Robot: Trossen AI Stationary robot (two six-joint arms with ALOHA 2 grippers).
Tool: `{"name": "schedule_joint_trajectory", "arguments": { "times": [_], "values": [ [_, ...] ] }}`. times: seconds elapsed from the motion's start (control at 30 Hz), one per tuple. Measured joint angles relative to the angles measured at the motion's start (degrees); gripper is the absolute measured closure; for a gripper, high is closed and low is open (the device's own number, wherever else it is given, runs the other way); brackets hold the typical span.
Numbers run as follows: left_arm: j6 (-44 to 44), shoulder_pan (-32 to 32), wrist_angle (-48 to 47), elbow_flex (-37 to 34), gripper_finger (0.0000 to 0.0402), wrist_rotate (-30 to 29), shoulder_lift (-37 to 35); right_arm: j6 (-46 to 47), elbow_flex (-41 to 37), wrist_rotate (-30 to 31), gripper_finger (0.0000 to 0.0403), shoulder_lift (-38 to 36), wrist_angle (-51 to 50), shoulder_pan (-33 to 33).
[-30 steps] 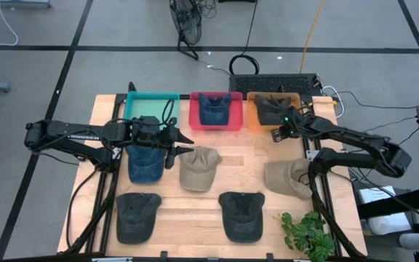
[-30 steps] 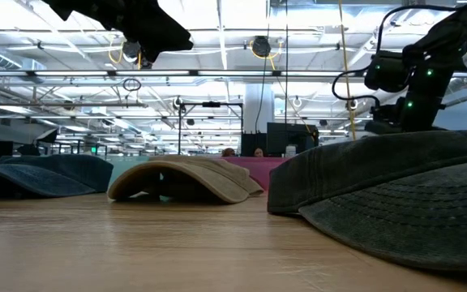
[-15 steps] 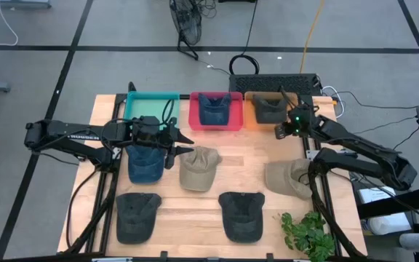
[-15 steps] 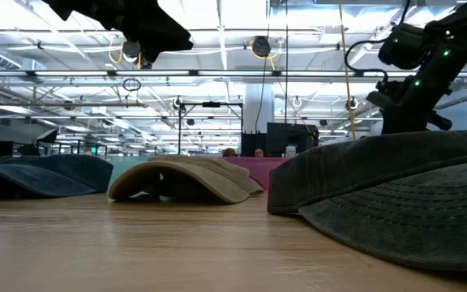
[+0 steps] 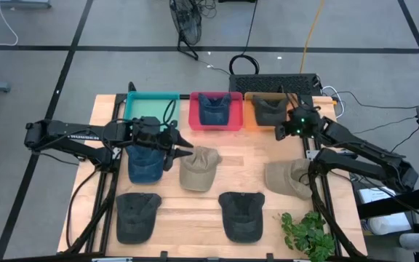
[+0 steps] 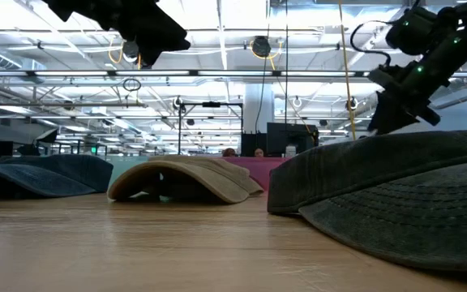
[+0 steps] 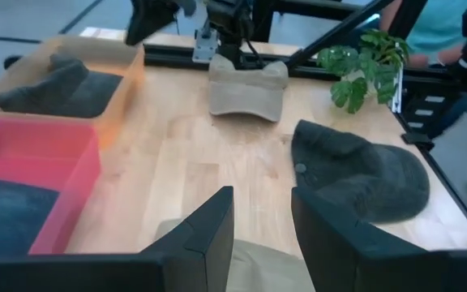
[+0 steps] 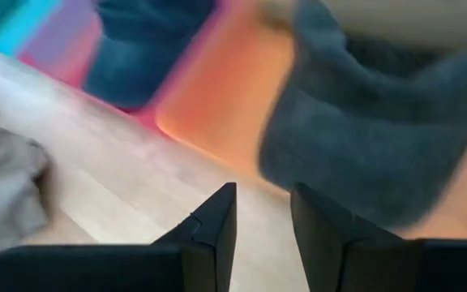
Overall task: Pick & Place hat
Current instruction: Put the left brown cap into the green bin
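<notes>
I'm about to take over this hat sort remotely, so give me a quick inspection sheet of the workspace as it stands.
Surface: wooden table, bare between hats.
Job's things: teal bin empty; pink bin holds a blue hat; orange bin holds a dark hat. Loose: blue cap, tan cap, second tan cap, two dark caps.
Clutter: potted plant at the near right corner.
Grippers: left gripper open, between the blue cap and the tan cap; right gripper open, empty, beside the orange bin.
Cables: several off the table's far side.
Surroundings: grey floor; person partly visible in the left wrist view.
</notes>
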Motion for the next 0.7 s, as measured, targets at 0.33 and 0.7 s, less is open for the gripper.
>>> {"name": "schedule_joint_trajectory", "arguments": {
  "times": [0.33,0.7],
  "values": [
    [9.0,-3.0,-7.9,0.0,0.0266,6.7,0.4,-2.9,-2.9,-7.2,0.0305,1.6,36.3,9.6],
    [8.4,-5.6,-1.5,-0.1,0.0266,-2.4,2.2,-16.2,-10.4,-0.9,0.0305,9.3,62.0,16.4]
  ]
}}
